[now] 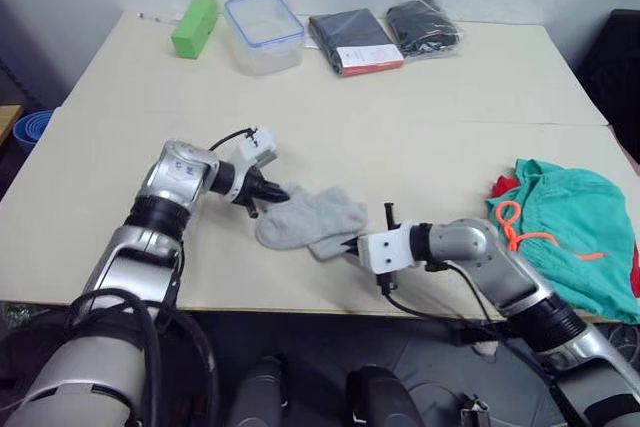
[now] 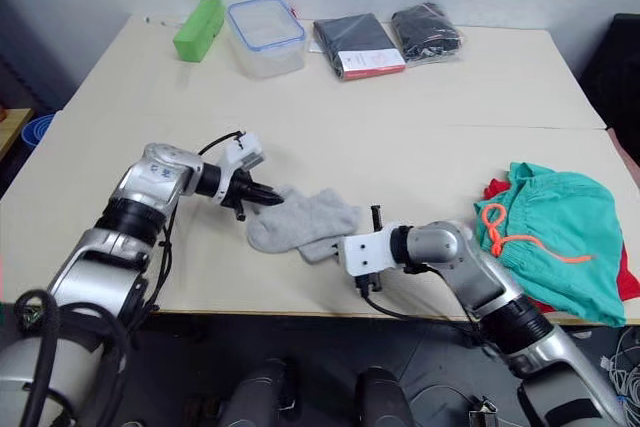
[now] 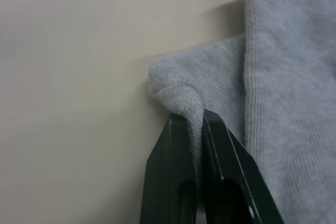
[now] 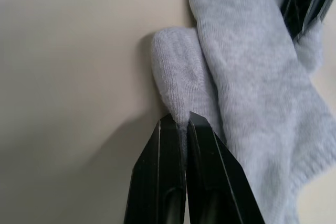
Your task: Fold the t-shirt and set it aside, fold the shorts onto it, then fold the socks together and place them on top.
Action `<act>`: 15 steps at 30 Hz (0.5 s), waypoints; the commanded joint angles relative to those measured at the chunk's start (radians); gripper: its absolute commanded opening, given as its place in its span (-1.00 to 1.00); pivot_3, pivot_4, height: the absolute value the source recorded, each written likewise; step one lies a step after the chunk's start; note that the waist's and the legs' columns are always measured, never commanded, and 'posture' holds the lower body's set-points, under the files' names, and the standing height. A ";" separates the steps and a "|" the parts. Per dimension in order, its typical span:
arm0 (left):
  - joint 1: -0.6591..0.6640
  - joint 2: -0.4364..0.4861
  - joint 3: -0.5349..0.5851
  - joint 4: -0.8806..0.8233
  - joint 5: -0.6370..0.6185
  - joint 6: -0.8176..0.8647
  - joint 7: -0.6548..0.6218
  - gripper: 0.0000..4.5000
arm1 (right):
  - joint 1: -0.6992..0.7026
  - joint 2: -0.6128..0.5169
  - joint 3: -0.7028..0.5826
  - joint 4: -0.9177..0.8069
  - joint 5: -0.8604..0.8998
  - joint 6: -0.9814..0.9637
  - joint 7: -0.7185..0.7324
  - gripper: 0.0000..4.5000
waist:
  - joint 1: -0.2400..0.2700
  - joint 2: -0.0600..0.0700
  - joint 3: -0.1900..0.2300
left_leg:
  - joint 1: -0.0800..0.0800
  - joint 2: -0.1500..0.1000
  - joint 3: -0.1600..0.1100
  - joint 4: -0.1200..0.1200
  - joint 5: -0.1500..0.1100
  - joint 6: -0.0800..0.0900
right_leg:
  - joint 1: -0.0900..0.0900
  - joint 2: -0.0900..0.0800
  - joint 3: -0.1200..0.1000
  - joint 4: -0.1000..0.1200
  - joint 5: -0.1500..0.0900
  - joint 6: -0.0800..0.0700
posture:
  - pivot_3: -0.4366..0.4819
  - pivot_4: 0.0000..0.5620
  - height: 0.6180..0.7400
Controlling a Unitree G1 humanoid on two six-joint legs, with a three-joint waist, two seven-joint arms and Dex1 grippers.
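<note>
Head views: your left gripper is clenched on the far-left edge of the pair of light grey knit ankle socks, which lie overlapped and flat on the pale beige table near its front edge; your right gripper pinches the socks' near-right corner, so both arms grasp the same bundle from opposite ends. Well apart, at the table's right edge, the teal-green cloth shorts with the bright orange drawstring lie spread over the bright red cloth t-shirt, of which thin slivers show at the shorts' left and right borders. Along the far edge stand a small green block, a clear plastic box with a blue-rimmed lid just beside it, and two black packaged garments side by side. Left wrist view: the two black fingers are closed with a raised fold of grey sock cloth nipped between them; the rest of the sock lies flat beside them on the bare table. Right wrist view: the black fingers are shut on the rounded end of the lower sock, the upper sock overlaps it, and you see the other gripper's black tips touching the sock's far edge.
</note>
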 commanded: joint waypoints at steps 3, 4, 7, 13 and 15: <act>0.180 0.076 0.027 -0.416 -0.070 0.343 0.041 -0.99 | -0.071 -0.040 -0.030 0.147 0.067 -0.277 0.110 -1.00 | -0.011 0.000 0.000 | 0.003 0.002 -0.001 -0.001 -0.001 -0.001 | 0.003 0.001 0.005 -0.001 0.000 0.000 | -0.05 -0.47 1.00; 0.227 0.089 0.041 -0.514 -0.094 0.409 0.058 -0.99 | -0.091 -0.042 -0.027 0.193 0.069 -0.326 0.128 -1.00 | -0.011 0.000 0.000 | 0.003 0.001 -0.001 -0.001 -0.001 -0.001 | 0.003 0.001 0.006 -0.001 0.000 0.000 | -0.05 -0.47 1.00; 0.303 0.099 0.074 -0.677 -0.136 0.524 0.119 -0.99 | -0.124 -0.037 -0.022 0.278 0.077 -0.407 0.163 -1.00 | -0.009 0.000 0.000 | 0.003 0.001 -0.002 -0.001 -0.001 -0.001 | 0.003 0.001 0.007 -0.001 0.000 0.000 | -0.05 -0.47 1.00; 0.385 0.038 0.146 -0.805 -0.157 0.649 0.318 -0.99 | -0.170 -0.007 -0.004 0.406 0.065 -0.505 0.198 -1.00 | 0.001 0.000 0.000 | 0.003 0.001 -0.003 0.001 -0.001 -0.001 | 0.005 0.000 0.006 -0.003 0.000 0.000 | -0.05 -0.47 1.00; 0.396 0.042 0.168 -0.815 -0.180 0.666 0.339 -0.75 | -0.174 -0.005 -0.012 0.404 0.077 -0.480 0.211 -0.78 | 0.002 0.000 0.000 | 0.003 0.001 -0.003 0.002 -0.001 -0.001 | 0.005 0.000 0.006 -0.003 0.000 0.000 | -0.05 -0.47 1.00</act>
